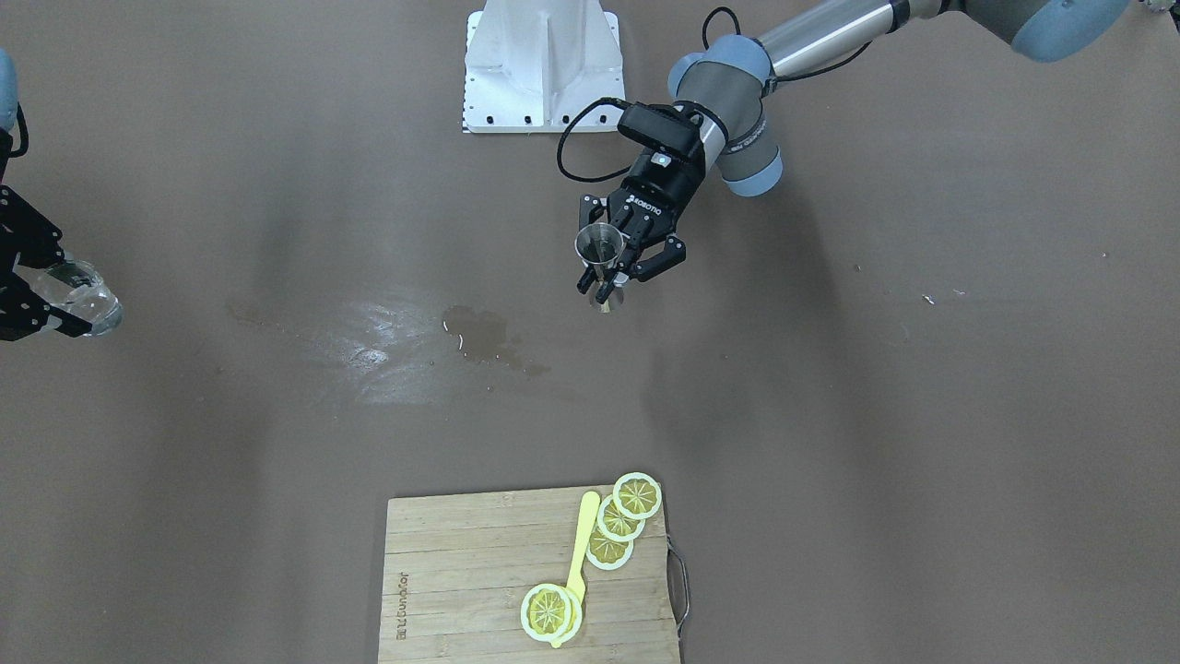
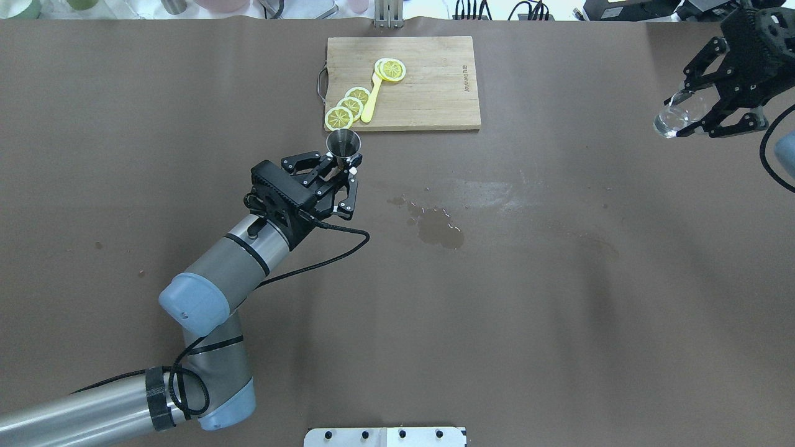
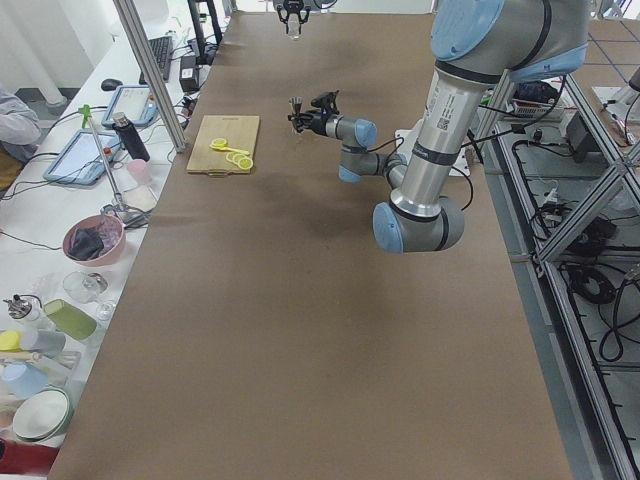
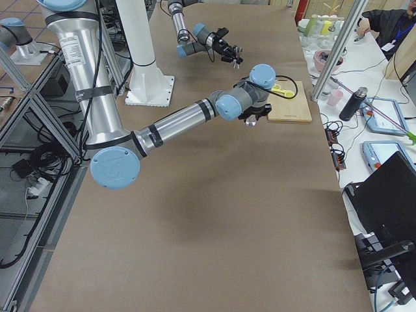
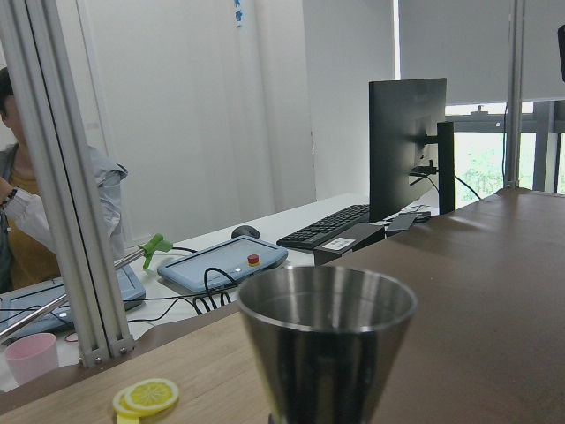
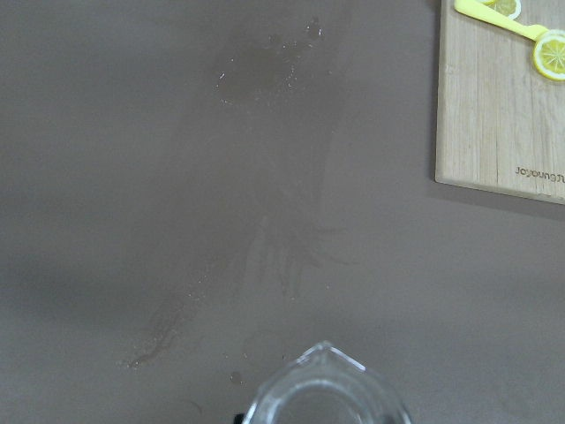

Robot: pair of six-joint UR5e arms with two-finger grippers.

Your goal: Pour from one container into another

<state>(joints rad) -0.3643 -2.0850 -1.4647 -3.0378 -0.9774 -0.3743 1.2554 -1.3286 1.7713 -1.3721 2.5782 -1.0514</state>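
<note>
Brown bench (image 2: 559, 310) carries a wet patch (image 2: 438, 231) mid-frame. Overhead, the left fingers (image 2: 346, 197) grip a metal cup (image 2: 343, 143) upright, centre-left, probably ready for filling. The right fingers (image 2: 736, 126) clasp a glass jug (image 2: 674, 118) at upper right, well apart.

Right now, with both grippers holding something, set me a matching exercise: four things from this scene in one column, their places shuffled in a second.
Things
1. conical steel jigger
2. clear glass spouted beaker
3. yellow lemon slices
4. dark wet spill patch

Places
A. on the wooden cutting board
B. held in the right gripper
C. on the bare brown table, between the two arms
D. held in the left gripper

Pairs: 1-D, 2-B, 3-A, 4-C
</note>
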